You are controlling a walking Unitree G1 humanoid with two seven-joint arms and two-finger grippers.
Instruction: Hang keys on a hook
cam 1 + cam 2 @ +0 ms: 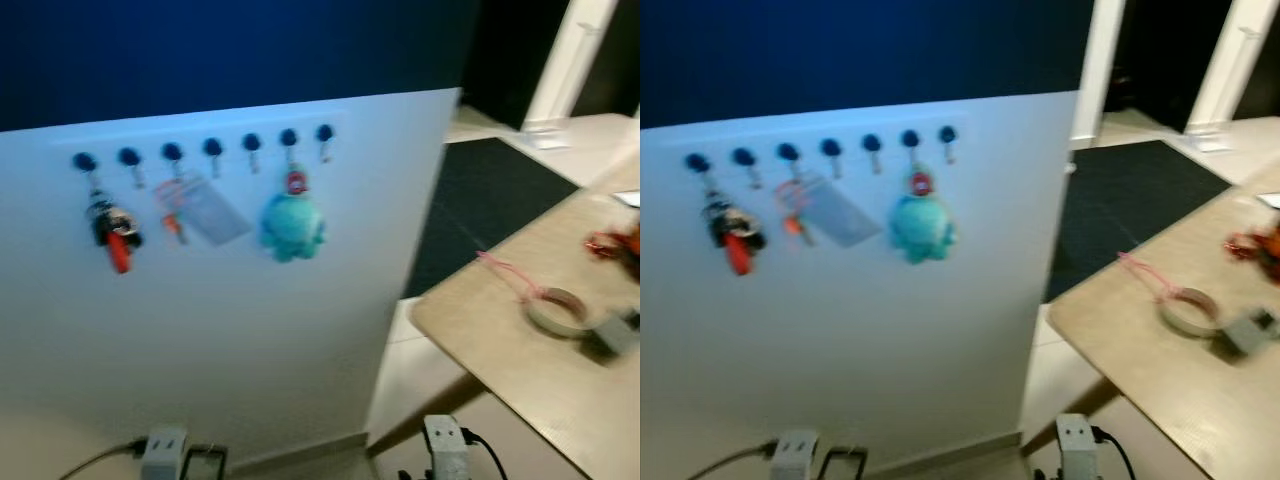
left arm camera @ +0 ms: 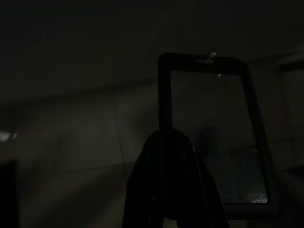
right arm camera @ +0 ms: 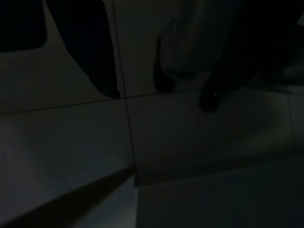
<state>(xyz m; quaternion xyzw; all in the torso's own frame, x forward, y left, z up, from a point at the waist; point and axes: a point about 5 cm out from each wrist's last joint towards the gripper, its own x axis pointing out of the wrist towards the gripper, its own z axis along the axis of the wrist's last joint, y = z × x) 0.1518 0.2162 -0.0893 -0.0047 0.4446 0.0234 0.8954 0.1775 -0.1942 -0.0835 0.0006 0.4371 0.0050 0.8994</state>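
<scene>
Your left gripper [image 2: 173, 209] hangs low, its fingers [image 2: 156, 180] clenched on a card holder [image 2: 209, 128]. Whether the right fingers grip anything, you cannot tell. Hooks [image 1: 251, 142] sit far above, several free; hanging remains.

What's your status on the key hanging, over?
Both arms moving, low. Card holder in the left gripper, not hung up. Hook row on white panel: three loaded, four free. Nothing blocking.
</scene>
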